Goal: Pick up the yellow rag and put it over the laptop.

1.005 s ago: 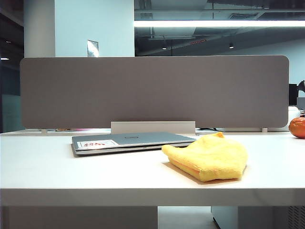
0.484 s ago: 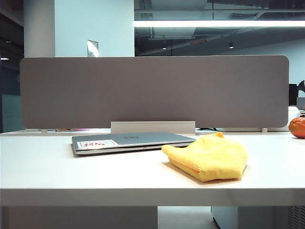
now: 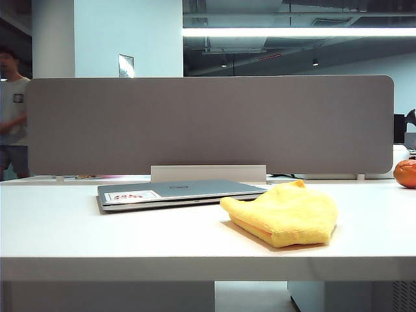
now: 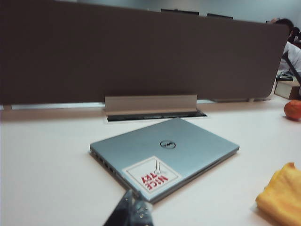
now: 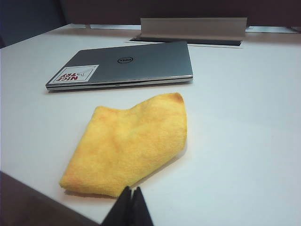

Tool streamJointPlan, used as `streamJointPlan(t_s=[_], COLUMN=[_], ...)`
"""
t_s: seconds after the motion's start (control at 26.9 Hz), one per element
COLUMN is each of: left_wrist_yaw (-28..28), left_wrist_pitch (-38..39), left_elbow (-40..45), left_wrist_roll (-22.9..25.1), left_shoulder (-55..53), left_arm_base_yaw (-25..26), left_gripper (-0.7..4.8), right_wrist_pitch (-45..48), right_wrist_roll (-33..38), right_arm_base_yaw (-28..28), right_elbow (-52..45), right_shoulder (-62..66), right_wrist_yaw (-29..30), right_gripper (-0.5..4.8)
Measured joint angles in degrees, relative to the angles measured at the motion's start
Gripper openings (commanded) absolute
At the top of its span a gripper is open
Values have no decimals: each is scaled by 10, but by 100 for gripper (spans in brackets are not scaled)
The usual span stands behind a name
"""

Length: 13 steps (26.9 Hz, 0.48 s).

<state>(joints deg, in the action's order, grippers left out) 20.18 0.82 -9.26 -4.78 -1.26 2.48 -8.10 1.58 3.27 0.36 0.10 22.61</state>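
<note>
The yellow rag (image 3: 283, 220) lies folded on the white table, right of centre, clear of the laptop's near right corner; it also shows as the rag (image 5: 129, 143) and the rag (image 4: 282, 195). The closed silver-grey laptop (image 3: 179, 192) lies flat behind it, with a white sticker with red marks on the lid. The laptop (image 4: 164, 155) and the laptop (image 5: 124, 63) show in both wrist views. My left gripper (image 4: 133, 203) is shut and empty, near the laptop's stickered corner. My right gripper (image 5: 131, 197) is shut and empty, just short of the rag's near edge. Neither arm appears in the exterior view.
A grey partition screen (image 3: 208, 123) stands along the table's back edge, with a cable slot cover (image 3: 208, 173) at its foot. An orange fruit (image 3: 405, 173) sits at the far right. A person (image 3: 13, 110) stands behind the screen at the left.
A person has appeared behind the screen at the left of the exterior view. The rag and the laptop lie where they were.
</note>
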Motion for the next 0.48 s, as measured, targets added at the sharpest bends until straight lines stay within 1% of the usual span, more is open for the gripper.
streamJointPlan(t_s=[0.3,0.41,0.48], left_wrist_yaw=[7,40,76], left_wrist_pitch=[-2,-25,-66], left_elbow=[-64,-84,-89], left_wrist_roll=[0,0,-3], left_shoulder=[-92,-151,-195], left_arm_base_yaw=[0,0,0], left_gripper=[-6,-6,-6], right_wrist_pitch=[0,0,0], right_wrist_roll=[0,0,0], right_arm_base_yaw=[0,0,0], right_elbow=[0,0,0], right_shoulder=[0,0,0], right_wrist_yaw=[0,0,0], right_gripper=[0,0,0])
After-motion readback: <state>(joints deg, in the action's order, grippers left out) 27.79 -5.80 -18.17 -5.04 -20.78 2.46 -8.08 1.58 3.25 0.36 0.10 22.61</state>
